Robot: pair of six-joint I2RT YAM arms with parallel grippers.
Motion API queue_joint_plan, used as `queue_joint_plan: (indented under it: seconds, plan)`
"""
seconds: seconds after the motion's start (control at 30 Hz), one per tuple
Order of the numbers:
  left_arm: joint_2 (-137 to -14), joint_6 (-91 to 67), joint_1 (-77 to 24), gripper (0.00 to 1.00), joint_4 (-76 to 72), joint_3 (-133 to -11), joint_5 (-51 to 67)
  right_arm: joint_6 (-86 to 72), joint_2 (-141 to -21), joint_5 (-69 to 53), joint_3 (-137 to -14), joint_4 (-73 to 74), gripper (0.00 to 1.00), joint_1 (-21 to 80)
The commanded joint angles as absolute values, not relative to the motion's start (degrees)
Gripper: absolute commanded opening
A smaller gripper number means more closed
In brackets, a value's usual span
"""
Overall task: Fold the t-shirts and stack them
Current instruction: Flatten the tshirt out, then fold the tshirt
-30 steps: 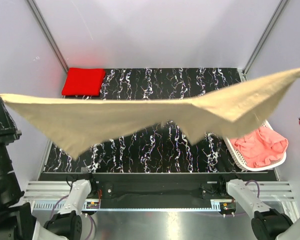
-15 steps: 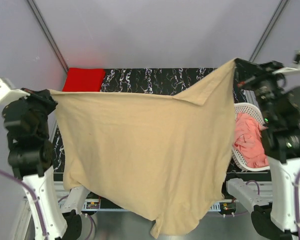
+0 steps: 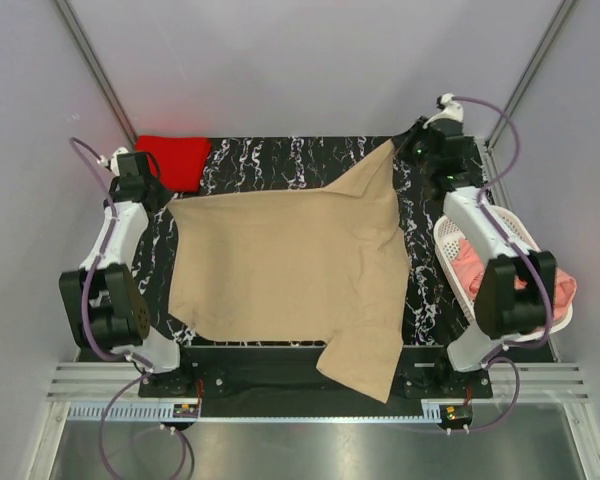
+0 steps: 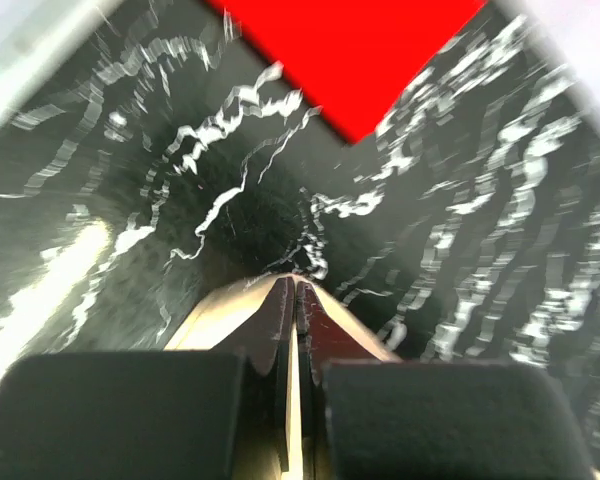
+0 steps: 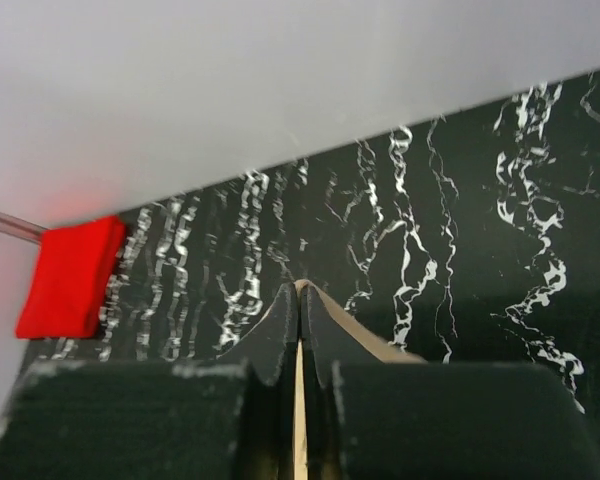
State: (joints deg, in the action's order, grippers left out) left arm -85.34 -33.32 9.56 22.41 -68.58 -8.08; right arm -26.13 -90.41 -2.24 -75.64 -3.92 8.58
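Observation:
The tan t-shirt (image 3: 290,265) is held spread over the black marbled table, one sleeve hanging past the near edge. My left gripper (image 3: 163,203) is shut on its far left corner; tan cloth shows between the fingers in the left wrist view (image 4: 296,300). My right gripper (image 3: 398,148) is shut on its far right corner, held well above the table; cloth shows between the fingers in the right wrist view (image 5: 300,305). The red t-shirt (image 3: 173,159) lies folded at the far left corner, also in the left wrist view (image 4: 355,55) and the right wrist view (image 5: 72,277). The salmon-pink t-shirt (image 3: 466,265) is bunched in the basket.
The white lattice basket (image 3: 447,240) stands at the right edge of the table, partly behind my right arm. Grey walls and metal frame posts close in the back and sides. The table's near edge (image 3: 280,348) runs just past the shirt's hem.
Both arms have swung the tan shirt down and away from the camera; it went from stretched in the air to hanging to being lowered over the table. Both grippers kept their hold.

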Motion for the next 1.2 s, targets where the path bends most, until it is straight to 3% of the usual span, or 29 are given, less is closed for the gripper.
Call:
queue_joint_plan:
  seconds: [0.0, 0.23, 0.4, 0.8, 1.17]
  plan:
    - [-95.22, -33.84, 9.93, 0.00, 14.50, -73.90, -4.84, -24.61, -98.42, -1.76, -81.64, -13.18, 0.00, 8.35]
    - [-108.18, -33.40, 10.28, 0.00, 18.72, -87.17, -4.13, -23.30, -113.62, -3.69, -95.33, -9.76, 0.00, 8.35]
    - [-111.44, -32.43, 10.63, 0.00, 21.71, -91.32, -2.99, -23.38, -116.10, -2.82, -101.59, -3.79, 0.00, 8.26]
    - [-110.04, -32.17, 11.78, 0.00, 29.70, -89.56, -0.35, -29.87, -109.69, -6.24, -99.06, 12.12, 0.00, 8.09]
    - [-108.99, -29.09, 11.78, 0.00, 42.71, -90.79, 2.11, -32.87, -96.42, -1.58, -94.40, 34.44, 0.00, 8.09]
